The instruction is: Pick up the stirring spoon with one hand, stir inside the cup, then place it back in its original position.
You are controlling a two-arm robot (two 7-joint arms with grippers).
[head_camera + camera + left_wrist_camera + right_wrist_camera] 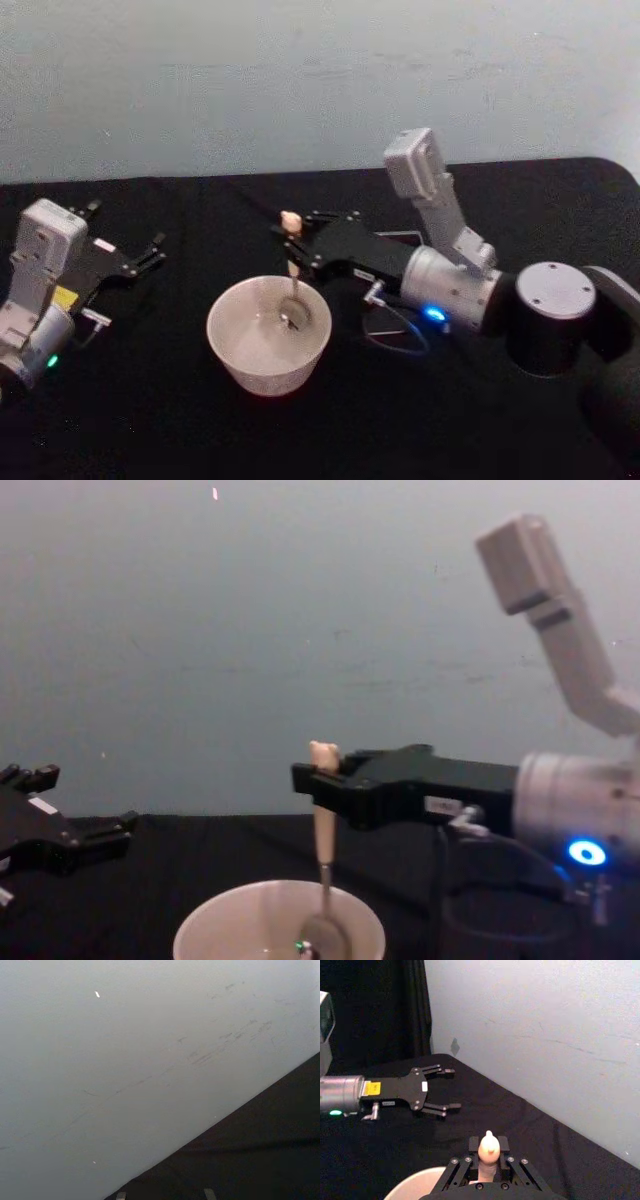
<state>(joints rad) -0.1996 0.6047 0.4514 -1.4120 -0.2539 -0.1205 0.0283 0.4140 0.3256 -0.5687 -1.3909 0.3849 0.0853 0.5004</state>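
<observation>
The stirring spoon (322, 842) hangs nearly upright just right of the middle of the chest view. Its little bear head is on top and its shiny bowl is down inside the cup (264, 376). That looks right for stirring: held high on the handle, the metal end reaches the cup's floor while the arm keeps clear of the rim. In the head view the spoon bowl lies toward the right-hand side of the cup's inside, not at its centre. I'd judge the stirring step is under way and the return of the spoon not yet begun.

The right pincer (293, 248) comes in level from the right of the head view, above the cup's far rim. It is clamped on the beige handle just under the bear head, and the right wrist view shows a finger pressed to either side.

The left pincer (451, 1089) rests over the black bench (150, 420) at the left of the head view, well apart from the cup. Its fingers are spread wide with nothing between them, and it looks parked out of the way.
</observation>
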